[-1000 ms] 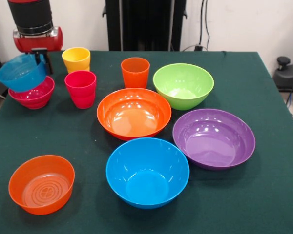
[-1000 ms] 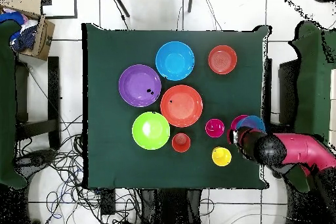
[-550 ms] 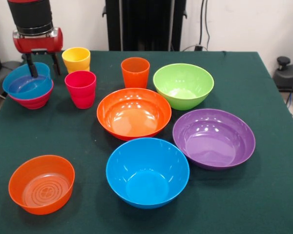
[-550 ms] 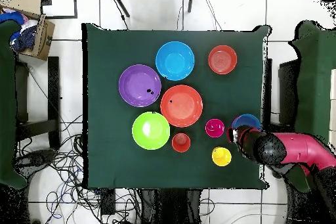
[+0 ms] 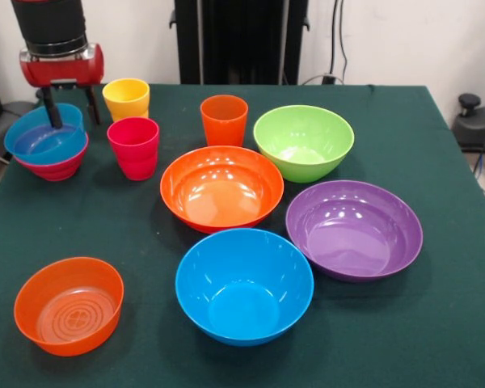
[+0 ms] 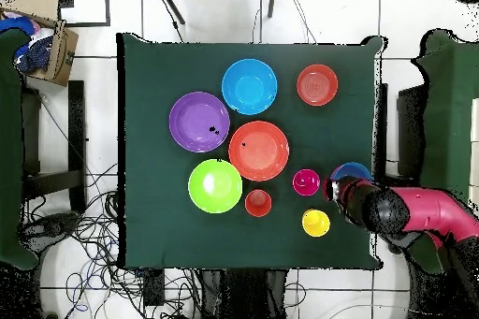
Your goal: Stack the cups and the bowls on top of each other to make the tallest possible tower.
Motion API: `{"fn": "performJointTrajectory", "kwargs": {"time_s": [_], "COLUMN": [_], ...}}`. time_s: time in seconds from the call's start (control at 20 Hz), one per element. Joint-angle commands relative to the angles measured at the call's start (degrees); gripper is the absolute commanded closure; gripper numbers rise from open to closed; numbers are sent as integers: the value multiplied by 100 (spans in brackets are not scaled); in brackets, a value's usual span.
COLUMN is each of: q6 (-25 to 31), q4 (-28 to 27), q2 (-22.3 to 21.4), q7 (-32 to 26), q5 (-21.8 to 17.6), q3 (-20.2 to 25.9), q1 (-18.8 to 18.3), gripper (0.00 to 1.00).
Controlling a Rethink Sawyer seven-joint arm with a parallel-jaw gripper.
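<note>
In the front view my gripper hangs at the upper left of the frame with its fingers spread. One finger reaches down inside the translucent blue bowl; the other stands behind that bowl's far rim, beside the yellow cup. The rim sits between them, and I cannot tell whether either pad touches it. The blue bowl sits nested in the magenta bowl, level, which makes a two-piece tower at the table's left edge. I judge the step in hand to be letting go of this bowl. To do it well I should rise straight up so the inner finger clears the rim without dragging the bowl askew, and keep clear of the yellow cup.

Every container here looks empty. The red-pink cup and the orange cup stand upright in the upper middle. The large orange bowl is at centre and the lime green bowl up and right of it. The purple bowl is at right, the big blue bowl at lower centre, and the translucent orange bowl at lower left. All lie singly and apart.

In the overhead view my arm comes in from the right edge. It covers most of the small stack, so only a blue arc shows at middle right. The fingers cannot be made out from here. The other bowls and cups lie open and empty on the green cloth.
</note>
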Motion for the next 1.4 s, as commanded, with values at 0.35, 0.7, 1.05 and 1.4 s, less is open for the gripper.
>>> {"fn": "performJointTrajectory", "kwargs": {"time_s": [0.35,0.7,1.05,1.4], "q6": [1158,1751,2293,2161], "q4": [183,-145,-1021,-2184], "q2": [-736,-870,-795,-295], "q7": [-1638,-1605,-1262,-820], "q5": [1295,1925,2321,2058], "q3": [1050,1380,1306,822], "q1": [-291,-404,-173,257], "gripper": [0,0,0,0]}}
